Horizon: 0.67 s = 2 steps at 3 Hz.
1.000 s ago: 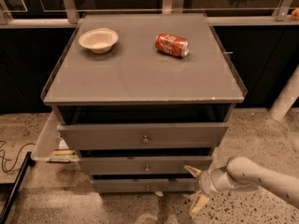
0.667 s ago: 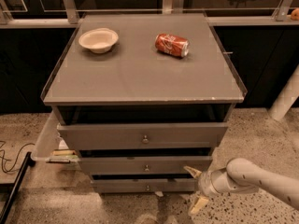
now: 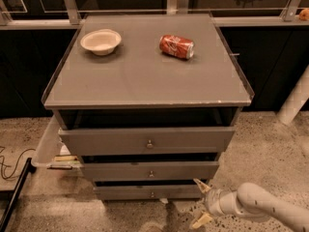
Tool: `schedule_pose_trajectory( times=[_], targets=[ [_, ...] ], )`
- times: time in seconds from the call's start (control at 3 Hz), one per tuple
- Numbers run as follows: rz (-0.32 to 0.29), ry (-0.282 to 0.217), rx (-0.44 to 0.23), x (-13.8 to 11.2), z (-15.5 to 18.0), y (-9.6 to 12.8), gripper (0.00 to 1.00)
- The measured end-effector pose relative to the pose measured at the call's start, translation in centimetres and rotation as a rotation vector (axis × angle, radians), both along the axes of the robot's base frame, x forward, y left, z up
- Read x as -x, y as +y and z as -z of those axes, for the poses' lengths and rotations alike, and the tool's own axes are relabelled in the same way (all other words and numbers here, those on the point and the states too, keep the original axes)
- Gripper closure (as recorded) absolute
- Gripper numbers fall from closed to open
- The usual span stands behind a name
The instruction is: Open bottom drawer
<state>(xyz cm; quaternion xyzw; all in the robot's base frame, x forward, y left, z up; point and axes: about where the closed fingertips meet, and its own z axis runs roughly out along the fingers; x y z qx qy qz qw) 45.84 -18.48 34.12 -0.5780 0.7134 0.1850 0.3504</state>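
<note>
A grey cabinet holds three drawers. The bottom drawer (image 3: pixel 145 192) is the slimmest front, lowest of the three, with a small round metal knob (image 3: pixel 152 194). It stands nearly flush under the middle drawer (image 3: pixel 149 170). My gripper (image 3: pixel 202 203) is low at the right, just off the bottom drawer's right end, on a white arm (image 3: pixel 263 206) coming in from the right. Its two cream fingertips (image 3: pixel 199 183) stand spread apart, with nothing between them. It is to the right of the knob, not on it.
The top drawer (image 3: pixel 147 139) is the tallest front. On the cabinet top (image 3: pixel 140 76) sit a white bowl (image 3: pixel 101 41) and a red soda can (image 3: pixel 176 46) on its side. A black cable (image 3: pixel 12 163) and a plastic bin (image 3: pixel 50 151) lie at the left. A white post (image 3: pixel 295 98) stands at the right.
The gripper and arm have moved a little lower and tilted beside the bottom drawer's right end. The drawers have not moved.
</note>
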Motion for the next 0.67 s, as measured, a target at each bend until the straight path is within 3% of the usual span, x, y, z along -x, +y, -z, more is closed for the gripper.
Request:
schedule_pose_trajectory(
  times=[0.33,0.67],
  targets=[
    [0.051,-0.069,-0.019,-0.52,2.34,0.00,0.00],
    [0.048,-0.070,-0.017,-0.51,2.48,0.09,0.00]
  ],
)
